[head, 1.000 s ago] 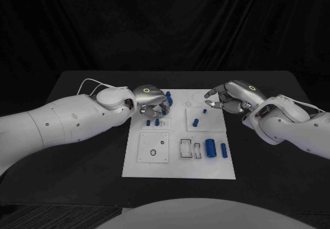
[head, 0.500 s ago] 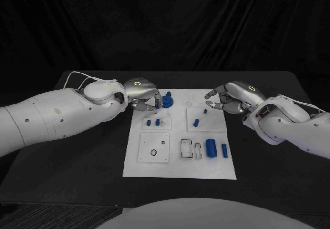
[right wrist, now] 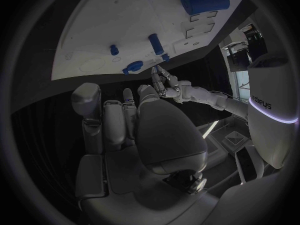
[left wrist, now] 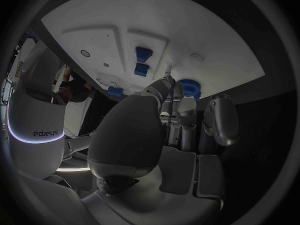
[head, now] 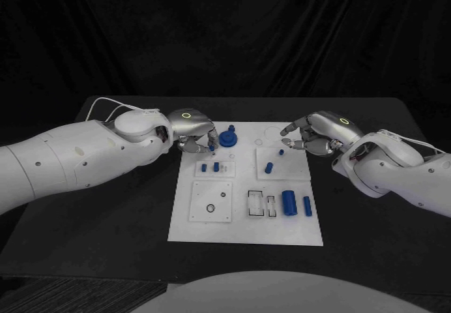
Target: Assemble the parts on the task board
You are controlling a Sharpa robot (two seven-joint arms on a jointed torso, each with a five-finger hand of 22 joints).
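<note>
The white task board [head: 246, 222] lies in the middle of the black table. A round blue gear part with a peg [head: 229, 138] [left wrist: 187, 89] stands at its far left corner. My left hand [head: 193, 135] [left wrist: 169, 120] hovers just left of the gear, fingers curled in, and I see a small blue peg between their tips. Two small blue pieces [head: 210, 167] [left wrist: 142, 61] stand in the small plate below it. My right hand [head: 315, 134] [right wrist: 137, 125] hangs over the board's far right edge, fingers curled, holding nothing. Two more blue pieces [head: 268, 167] [right wrist: 156, 44] stand near it.
A thick blue cylinder [head: 289, 202] [right wrist: 205, 1] and a thin blue rod [head: 306, 206] lie at the board's near right. Beside them are rectangular slots [head: 255, 203]. A square plate with holes [head: 210, 201] takes up the near left. Bare black table surrounds the board.
My left hand has shifted a little to the left, still beside the gear. My right hand has stayed put.
</note>
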